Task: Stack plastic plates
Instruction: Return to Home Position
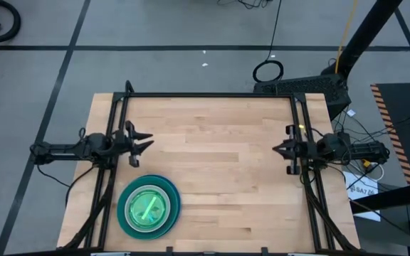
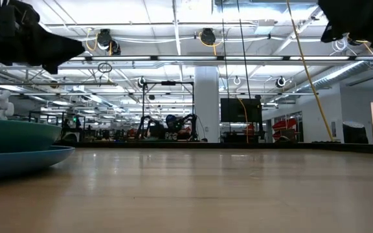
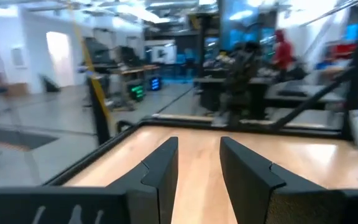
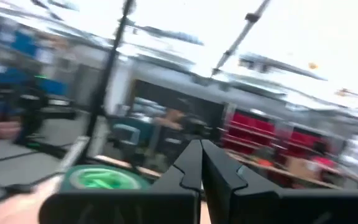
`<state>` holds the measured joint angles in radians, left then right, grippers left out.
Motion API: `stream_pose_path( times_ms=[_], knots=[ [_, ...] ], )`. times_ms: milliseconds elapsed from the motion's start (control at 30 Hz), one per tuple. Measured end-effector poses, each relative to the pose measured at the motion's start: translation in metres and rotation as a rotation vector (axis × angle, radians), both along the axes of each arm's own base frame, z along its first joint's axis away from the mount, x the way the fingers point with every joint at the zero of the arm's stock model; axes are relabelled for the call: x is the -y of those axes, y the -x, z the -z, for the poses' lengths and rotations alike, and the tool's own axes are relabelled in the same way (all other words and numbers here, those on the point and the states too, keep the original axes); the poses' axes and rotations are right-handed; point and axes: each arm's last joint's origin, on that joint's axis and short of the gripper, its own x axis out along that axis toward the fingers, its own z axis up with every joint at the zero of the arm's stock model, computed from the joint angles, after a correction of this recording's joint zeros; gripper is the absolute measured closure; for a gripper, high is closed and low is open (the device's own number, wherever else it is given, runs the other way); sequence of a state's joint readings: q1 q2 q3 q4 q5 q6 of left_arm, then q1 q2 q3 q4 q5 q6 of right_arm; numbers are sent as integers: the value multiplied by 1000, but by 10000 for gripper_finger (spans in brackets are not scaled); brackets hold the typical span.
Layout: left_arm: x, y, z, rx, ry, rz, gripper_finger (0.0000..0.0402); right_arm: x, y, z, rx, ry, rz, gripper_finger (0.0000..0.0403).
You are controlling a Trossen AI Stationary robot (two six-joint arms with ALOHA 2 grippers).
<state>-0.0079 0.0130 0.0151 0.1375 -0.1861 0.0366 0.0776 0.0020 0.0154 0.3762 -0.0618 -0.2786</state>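
The plastic plates stand in one stack near the table's near left corner, with a blue plate at the bottom, a teal one on it and smaller ones inside, lime green showing on top. The low view shows the stack's blue and teal rims, and the right wrist view shows the stack from afar. My left gripper hovers open above the table's left side, beyond the stack's far side; its fingers stand apart over bare wood. My right gripper hovers shut at the table's right side, fingers together.
The wooden table top lies bare between the two arms and to the right of the stack. A black frame runs along the far edge and down both sides. Cables and gear sit off the right edge.
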Motion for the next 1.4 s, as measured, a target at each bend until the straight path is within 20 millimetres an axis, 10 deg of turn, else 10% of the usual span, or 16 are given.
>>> stream_pose_path(
  times_ms=[1400],
  knots=[
    [-2,0,4,-52,-27,-81,275,4,-2,6,-71,-45,130,390]
  ],
)
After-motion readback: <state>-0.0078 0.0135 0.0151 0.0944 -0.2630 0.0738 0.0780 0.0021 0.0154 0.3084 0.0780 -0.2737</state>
